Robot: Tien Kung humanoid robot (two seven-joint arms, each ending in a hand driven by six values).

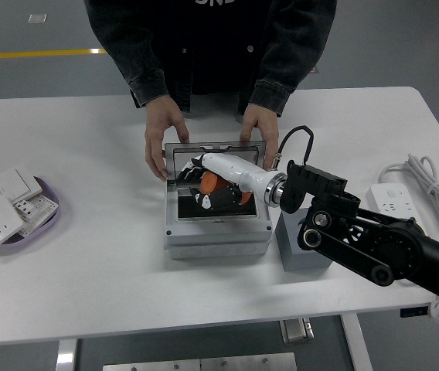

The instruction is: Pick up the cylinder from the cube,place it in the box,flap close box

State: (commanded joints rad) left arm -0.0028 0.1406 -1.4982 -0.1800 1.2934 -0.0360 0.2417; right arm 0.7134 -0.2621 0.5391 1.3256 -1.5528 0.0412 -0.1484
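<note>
Reaching into the open box (218,232), the right hand (204,176) sits inside the cavity with fingers opening to release the orange cylinder (209,184). Cylinder is within the box walls, toward the far side; cannot tell whether it touches the box floor yet. Left hand is not in view.

Judgement on the step: placement is near its end. Release should finish only once the cylinder rests on the floor, fingers opening wide enough to clear it. Then the hand should withdraw up and toward the near-right of the box, not sideways, so the knuckles miss the wall and the lid (216,149).

Lid stands upright at the far edge of the box, so the flap close is not yet done. A person's hands (160,139) grip the top corners of the lid, keeping it open.

Grey cube (300,246) sits just right of the box, under the forearm. Power strip (402,224) lies well right of the box, and a purple dish (50,213) of wall sockets (5,210) well left, all clear on the worktop (88,270).
</note>
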